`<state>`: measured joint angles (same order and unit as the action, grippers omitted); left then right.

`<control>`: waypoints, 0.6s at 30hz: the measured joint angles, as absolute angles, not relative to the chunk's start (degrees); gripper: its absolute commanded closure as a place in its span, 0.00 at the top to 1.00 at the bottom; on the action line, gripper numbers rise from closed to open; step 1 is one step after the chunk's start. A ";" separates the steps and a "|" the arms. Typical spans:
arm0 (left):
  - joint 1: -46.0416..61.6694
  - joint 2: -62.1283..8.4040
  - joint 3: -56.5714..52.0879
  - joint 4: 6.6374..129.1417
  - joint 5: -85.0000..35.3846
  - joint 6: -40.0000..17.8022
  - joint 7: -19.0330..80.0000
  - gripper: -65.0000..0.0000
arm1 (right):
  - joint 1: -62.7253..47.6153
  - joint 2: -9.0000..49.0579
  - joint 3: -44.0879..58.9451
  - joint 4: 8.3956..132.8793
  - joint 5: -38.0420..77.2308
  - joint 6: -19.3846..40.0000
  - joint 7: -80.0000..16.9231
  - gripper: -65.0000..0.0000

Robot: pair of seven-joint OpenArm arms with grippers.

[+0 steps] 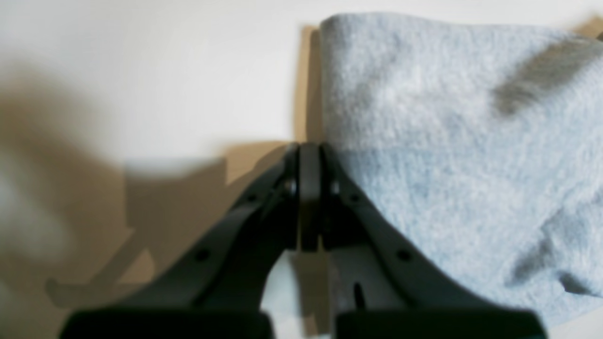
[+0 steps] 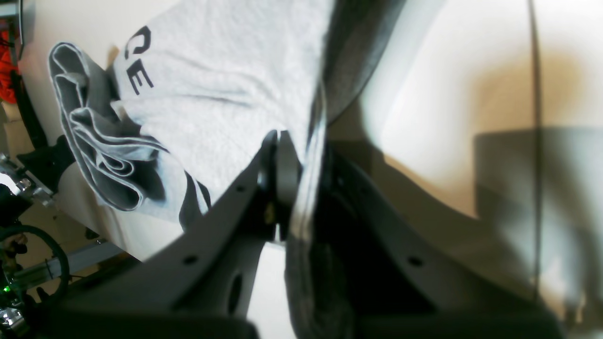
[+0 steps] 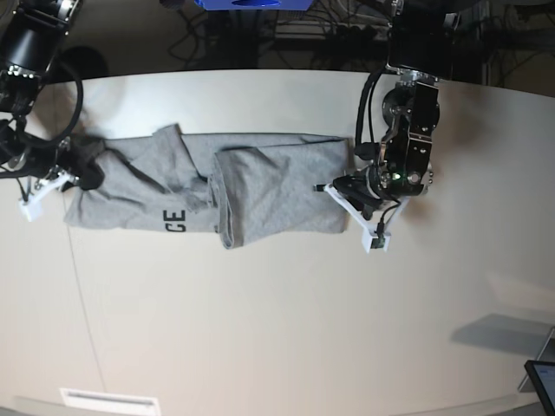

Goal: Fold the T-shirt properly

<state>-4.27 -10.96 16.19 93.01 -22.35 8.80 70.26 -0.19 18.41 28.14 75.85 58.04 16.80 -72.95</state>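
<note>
The heather-grey T-shirt (image 3: pixel 269 191) lies flat across the table's far half, its right part doubled over to a fold near the middle. Black letters (image 3: pixel 174 219) show on the lower left part. My right gripper (image 3: pixel 85 173) is at the shirt's left end. In the right wrist view it (image 2: pixel 294 155) is shut on a lifted edge of the T-shirt (image 2: pixel 226 70), with bunched folds beyond. My left gripper (image 3: pixel 349 188) sits at the shirt's right edge. In the left wrist view it (image 1: pixel 309 150) is shut, with the T-shirt (image 1: pixel 447 141) beside its right finger and no cloth seen between the jaws.
The cream table (image 3: pixel 277 329) stretches toward the camera below the shirt. A dark tablet corner (image 3: pixel 542 381) sits at the bottom right edge. A blue object (image 3: pixel 251 4) and cables lie behind the table's far edge.
</note>
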 measured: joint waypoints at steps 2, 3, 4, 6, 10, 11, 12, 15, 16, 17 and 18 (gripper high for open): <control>-4.29 -10.96 16.19 93.01 -22.33 8.82 70.26 0.00 | -0.16 18.39 28.14 75.88 58.00 16.80 -72.90 0.00; -4.27 -10.94 16.19 93.01 -22.31 8.82 70.26 0.00 | -0.16 18.37 28.14 76.27 57.78 16.80 -72.36 0.00; -4.27 -10.81 16.19 92.99 -22.28 8.82 70.26 0.00 | -0.19 18.41 28.12 76.84 57.67 16.80 -71.83 0.00; -4.27 -10.46 16.19 93.01 -22.31 8.82 70.30 0.00 | -0.05 19.20 27.99 77.49 58.13 16.80 -71.37 0.00; -4.27 -9.32 16.21 93.01 -22.52 8.80 70.30 0.00 | -0.03 19.68 28.08 77.82 57.91 16.75 -71.44 0.00; -4.27 -9.37 16.29 93.01 -22.59 8.80 70.30 0.00 | -0.23 19.49 28.10 78.74 57.63 16.51 -71.50 0.00; -4.27 -9.39 16.29 92.99 -22.79 8.78 70.26 0.00 | -0.36 19.33 28.10 79.85 57.67 16.43 -71.66 0.00; -4.29 -9.39 16.27 92.99 -22.92 8.75 70.28 0.00 | -0.19 18.98 28.08 82.85 58.17 16.43 -71.70 0.00; -4.43 -9.39 16.27 92.99 -22.92 8.75 70.39 0.00 | -0.19 19.00 28.08 83.81 58.06 16.45 -71.70 0.00; -4.69 -9.39 16.29 92.88 -22.92 8.75 70.72 0.00 | -0.34 19.07 28.08 84.60 58.08 16.45 -71.64 0.00; -4.93 -9.39 16.29 92.71 -22.96 8.75 71.09 0.00 | -0.51 19.18 28.08 85.27 58.11 16.45 -71.70 0.00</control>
<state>-4.93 -9.39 16.29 92.71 -22.96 8.75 71.09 -0.51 19.18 28.08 85.27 58.11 16.45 -71.70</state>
